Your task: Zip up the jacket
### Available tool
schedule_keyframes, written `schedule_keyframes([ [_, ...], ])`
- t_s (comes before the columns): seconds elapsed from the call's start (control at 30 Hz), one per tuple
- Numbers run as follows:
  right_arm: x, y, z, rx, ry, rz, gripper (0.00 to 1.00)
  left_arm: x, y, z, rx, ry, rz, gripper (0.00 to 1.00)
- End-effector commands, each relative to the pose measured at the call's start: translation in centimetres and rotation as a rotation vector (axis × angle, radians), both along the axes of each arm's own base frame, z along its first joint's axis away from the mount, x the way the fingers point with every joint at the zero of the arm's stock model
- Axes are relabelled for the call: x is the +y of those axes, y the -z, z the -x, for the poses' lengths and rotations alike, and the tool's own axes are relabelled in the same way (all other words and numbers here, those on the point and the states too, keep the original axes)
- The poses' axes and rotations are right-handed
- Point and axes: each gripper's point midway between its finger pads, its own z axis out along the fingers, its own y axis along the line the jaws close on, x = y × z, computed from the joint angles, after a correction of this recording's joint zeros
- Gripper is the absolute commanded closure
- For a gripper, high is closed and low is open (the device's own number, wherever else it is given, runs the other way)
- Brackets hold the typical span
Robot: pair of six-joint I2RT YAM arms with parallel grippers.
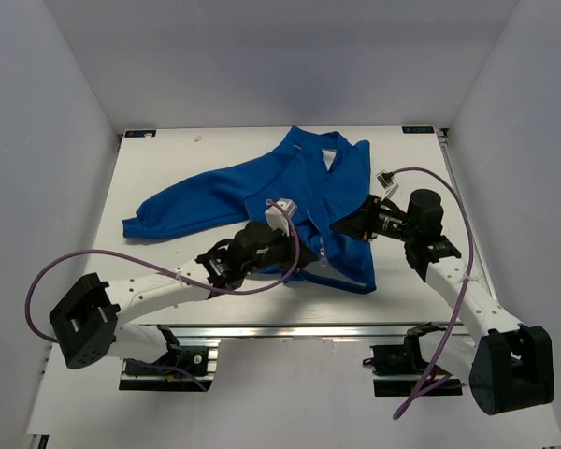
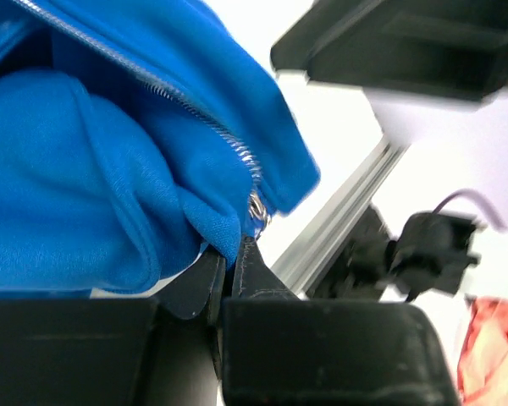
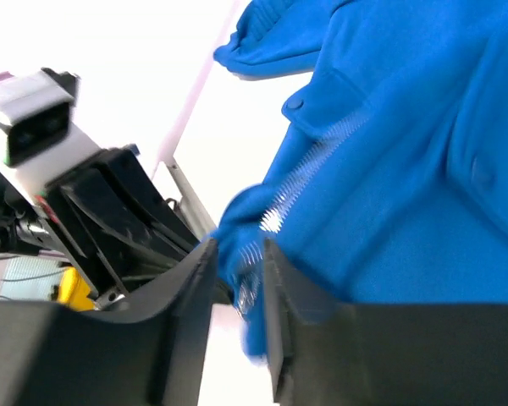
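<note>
The bright blue jacket (image 1: 299, 187) lies crumpled on the white table (image 1: 168, 168), one sleeve stretched to the left. My left gripper (image 1: 294, 248) is at its near hem. In the left wrist view this gripper (image 2: 233, 249) is shut on the blue hem, just below the silver zipper (image 2: 237, 152) and its metal end (image 2: 256, 207). My right gripper (image 1: 341, 227) reaches in from the right, close to the left one. In the right wrist view its jaws (image 3: 240, 254) stand apart, with a blurred fold of jacket (image 3: 406, 127) and zipper teeth (image 3: 313, 165) loose between them.
The table's aluminium front rail (image 2: 339, 220) runs just beyond the jacket's hem. White walls enclose the table on three sides. The left arm's wrist camera (image 3: 34, 114) sits close to my right gripper. Purple cables (image 1: 93, 257) loop beside both arms.
</note>
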Motion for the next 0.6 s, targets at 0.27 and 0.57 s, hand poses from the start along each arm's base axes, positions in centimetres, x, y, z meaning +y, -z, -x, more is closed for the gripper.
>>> schedule_keyframes([
  [0.27,-2.3,1.2,-1.9,-0.031,0.115,0.239,0.54,0.1,0.4,1.8,0.159,0.043,-0.097,1.00],
  [0.57,-2.6,0.1,0.6,-0.223,0.230,0.628,0.22,0.2,0.8,0.2,0.315,-0.037,-0.192,1.00],
])
